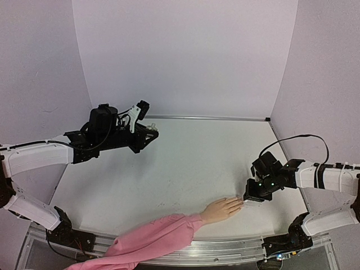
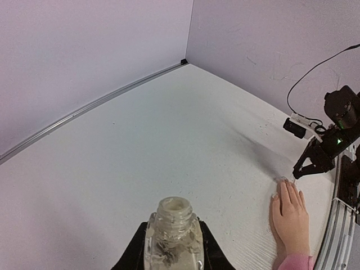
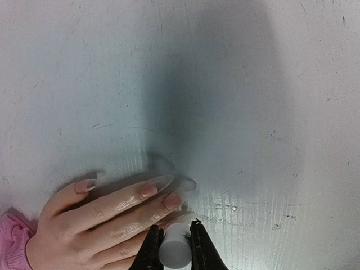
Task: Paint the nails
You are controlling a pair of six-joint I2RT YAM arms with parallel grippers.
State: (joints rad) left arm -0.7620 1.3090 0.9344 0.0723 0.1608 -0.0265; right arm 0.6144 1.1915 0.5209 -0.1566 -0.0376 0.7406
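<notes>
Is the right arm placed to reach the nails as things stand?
Probably yes: the right gripper, shut on a white cap, sits right beside the nails of the mannequin hand, nothing visible between.

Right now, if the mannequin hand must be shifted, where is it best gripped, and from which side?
Grip the wrist, just before the pink sleeve, coming from above, jaws across it. The mannequin hand lies flat, palm down; its fingers are thin, and the right gripper is at their tips.
</notes>
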